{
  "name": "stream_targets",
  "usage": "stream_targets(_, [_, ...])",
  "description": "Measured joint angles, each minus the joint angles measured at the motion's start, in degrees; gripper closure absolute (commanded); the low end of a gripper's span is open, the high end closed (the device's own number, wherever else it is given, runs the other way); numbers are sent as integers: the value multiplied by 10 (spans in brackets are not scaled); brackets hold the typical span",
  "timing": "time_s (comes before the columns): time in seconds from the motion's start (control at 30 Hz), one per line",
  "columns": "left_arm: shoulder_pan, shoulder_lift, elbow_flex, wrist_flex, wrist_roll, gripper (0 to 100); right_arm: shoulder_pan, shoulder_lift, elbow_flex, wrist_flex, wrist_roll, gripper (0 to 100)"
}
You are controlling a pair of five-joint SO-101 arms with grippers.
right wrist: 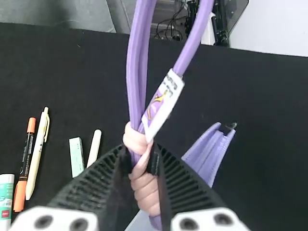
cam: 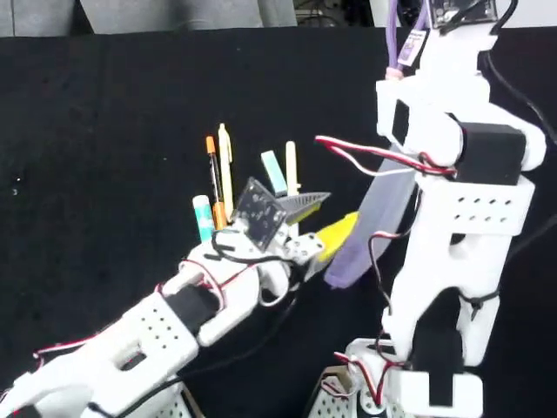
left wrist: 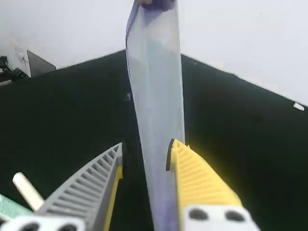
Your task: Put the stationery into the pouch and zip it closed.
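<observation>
above the worktop (cam: 104, 131), the pouch (cam: 370, 218) hangs slanted from its strap (right wrist: 136, 72). the right end effector (right wrist: 138, 150) clenches the strap at the pink knot. held up this way, the pouch's lower end comes within reach of the left end effector (left wrist: 144, 145). its grey and yellow jaws stand apart on either side of the pouch's edge. the yellow one touches the pouch and the grey one looks just clear, so it is released, not gripping. i judge the aim is to pin this end so the mouth can be worked open. the pens (cam: 219, 174), eraser (cam: 273, 171) and glue stick (cam: 202, 215) lie in a row on the worktop just beyond the left arm, none in the pouch yet. room is tight between the two arms and that row. there is more room to swing toward the worktop's far left.
</observation>
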Motion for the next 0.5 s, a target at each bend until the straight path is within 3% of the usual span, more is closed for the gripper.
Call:
stream_targets(0.1, [27, 64, -35, -29, -7, 834, 0, -19, 55, -44, 0, 988])
stream_targets(0.23, [57, 175, -82, -45, -71, 836, 1, -46, 114, -88, 0, 988])
stream_targets(0.5, [54, 267, -109, -110, -90, 837, 32, -68, 185, -165, 12, 987])
